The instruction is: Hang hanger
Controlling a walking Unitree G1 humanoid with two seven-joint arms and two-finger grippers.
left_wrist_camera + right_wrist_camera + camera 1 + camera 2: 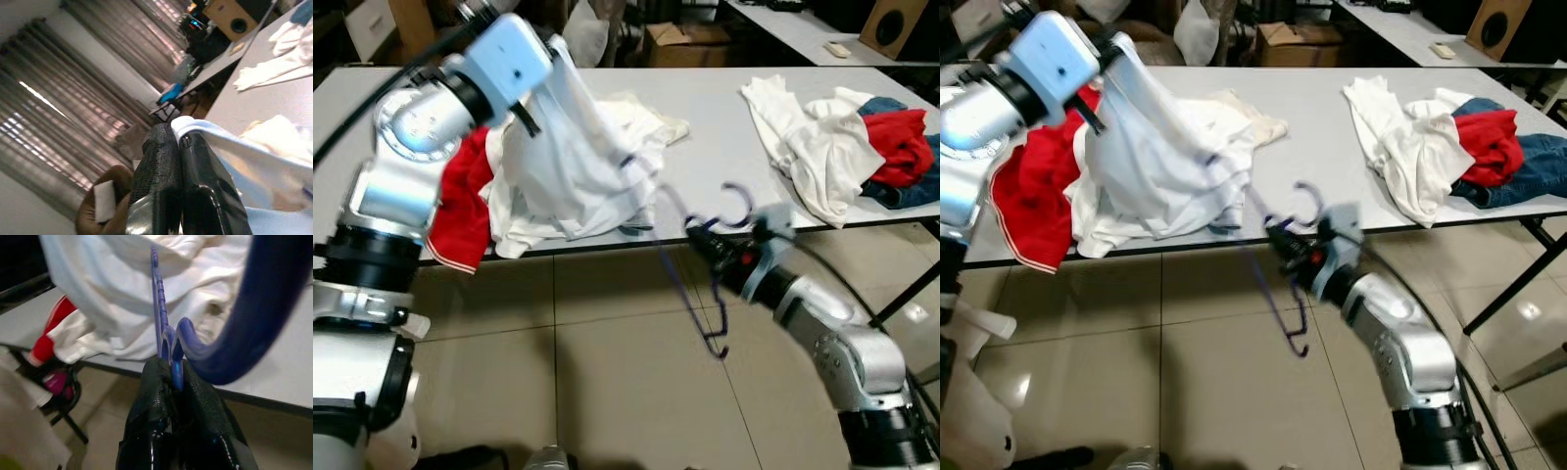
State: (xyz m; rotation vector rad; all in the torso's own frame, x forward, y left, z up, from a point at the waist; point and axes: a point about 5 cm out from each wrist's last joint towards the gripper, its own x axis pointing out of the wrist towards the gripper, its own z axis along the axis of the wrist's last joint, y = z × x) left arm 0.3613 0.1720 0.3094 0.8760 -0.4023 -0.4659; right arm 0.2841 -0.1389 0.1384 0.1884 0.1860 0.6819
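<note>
**Robot holds a shirt and a hanger**

While clothes lie all over the table (pixel 705 108), the left claw (pixel 178 142) is up high by the front left edge, pinching a white shirt (pixel 570 147). A red cloth (pixel 460 211) hangs over that edge beside it. More clothes (pixel 847 137) sit in a pile at the right end. Out past the front edge, the right claw (pixel 172 374) is pinching a blue hanger (pixel 710 259). One end of it pokes into the shirt.
</note>
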